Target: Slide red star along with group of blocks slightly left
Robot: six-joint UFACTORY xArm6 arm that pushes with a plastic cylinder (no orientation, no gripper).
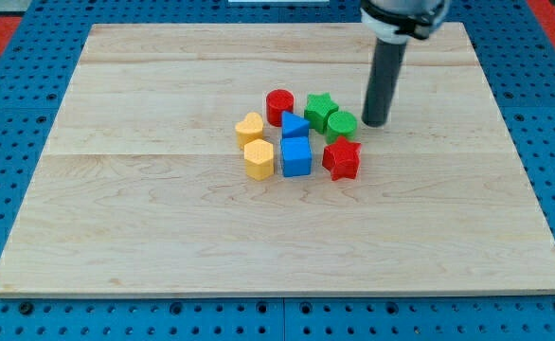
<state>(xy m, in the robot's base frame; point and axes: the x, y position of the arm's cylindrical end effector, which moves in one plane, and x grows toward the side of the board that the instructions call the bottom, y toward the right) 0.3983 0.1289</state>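
Near the board's middle, slightly right of centre: red star, a chunky star-shaped block, glossy red, lying flat with its points out, at the near-right corner of the cluster. Blue cube sits just left of it with a small gap. Green cylinder is just behind the star, about touching. Green star is left of and behind the cylinder; red cylinder is further left. Blue triangle is behind the cube. Two yellow blocks on the left edge: yellow heart and a yellow hexagon nearer.

My tip is down on the wooden board, just right of the green cylinder, behind and right of the red star, not touching the star. No pincer on this rig, just a plain rod, so no open or closed state to report.
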